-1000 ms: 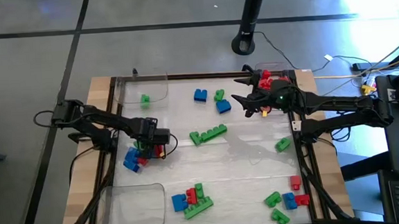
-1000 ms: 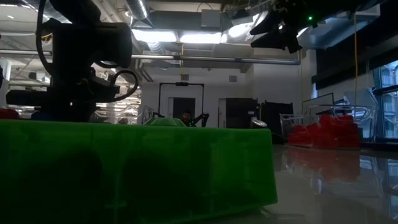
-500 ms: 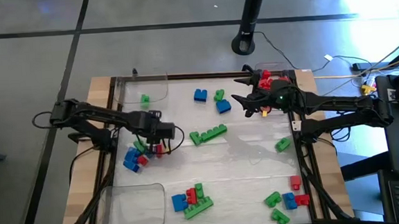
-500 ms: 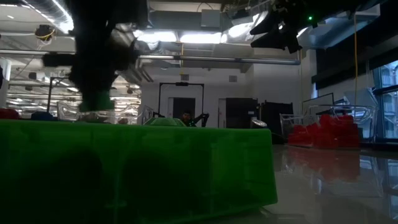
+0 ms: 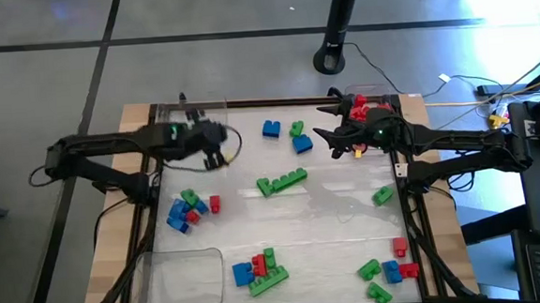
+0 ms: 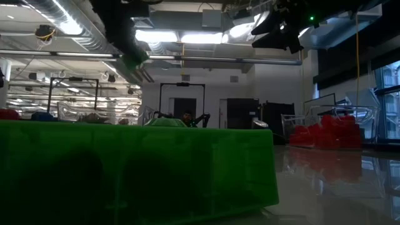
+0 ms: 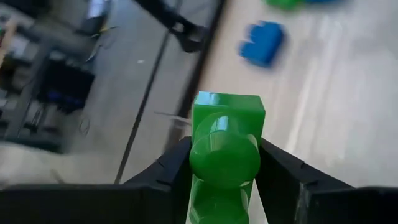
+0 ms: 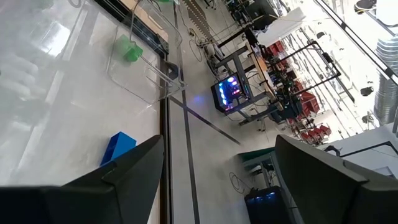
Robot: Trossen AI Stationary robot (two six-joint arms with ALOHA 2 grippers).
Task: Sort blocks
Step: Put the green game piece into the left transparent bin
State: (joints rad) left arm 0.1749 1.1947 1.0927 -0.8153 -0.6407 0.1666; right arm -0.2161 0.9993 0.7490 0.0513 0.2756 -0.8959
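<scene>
Left gripper (image 5: 215, 145) fingers pinch a green block (image 7: 226, 144), just beside the clear tray (image 5: 193, 121) holding another green block; right gripper (image 5: 337, 140) open, empty.

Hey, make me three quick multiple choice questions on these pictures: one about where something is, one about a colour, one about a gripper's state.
1. Where is the left gripper?
A. beside the far-left clear tray
B. over the near-right corner
C. off the table

2. What colour is the block between the left gripper's fingers?
A. red
B. blue
C. green

3. How does the right gripper stand?
A. shut on a blue block
B. open, holding nothing
C. shut on a tray

Answers: 1 A, the high view shows it next to that tray. 2 C, the left wrist view shows a green block clamped. 3 B, the right wrist view shows its fingers spread with nothing between.
</scene>
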